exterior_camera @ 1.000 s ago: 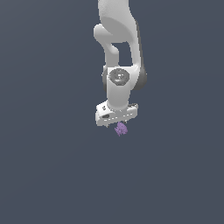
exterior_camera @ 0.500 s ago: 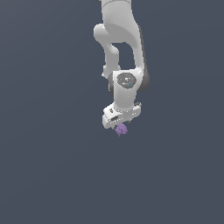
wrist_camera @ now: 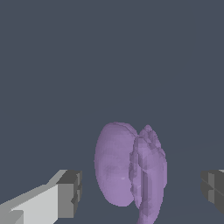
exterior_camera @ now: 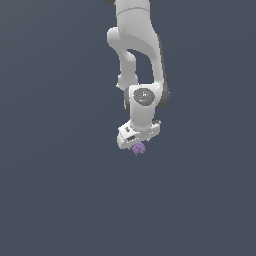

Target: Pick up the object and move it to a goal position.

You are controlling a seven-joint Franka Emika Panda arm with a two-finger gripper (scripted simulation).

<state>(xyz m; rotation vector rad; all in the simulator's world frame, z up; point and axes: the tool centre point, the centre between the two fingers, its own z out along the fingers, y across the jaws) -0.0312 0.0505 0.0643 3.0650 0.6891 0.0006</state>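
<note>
The little purple object (exterior_camera: 138, 148) is a bumpy lump, and it sits right under the tip of the white gripper (exterior_camera: 137, 145), in the middle of the exterior view. In the wrist view the object (wrist_camera: 130, 168) lies between the two dark finger pads (wrist_camera: 70, 194), but there is a gap on each side of it. The pads do not touch it. So the gripper is wide apart and it holds nothing. The white arm (exterior_camera: 136, 55) comes down from above, and the hand is tipped a bit to one side. All around is plain dark grey floor (exterior_camera: 55, 195), with nothing else on it that I can see. I think the job has only just begun. The hand is lined up around the lump, and that part looks done. It must close on the lump, lift it, and carry it away. No goal spot shows in these pictures, so I cannot tell where it has to go.
</note>
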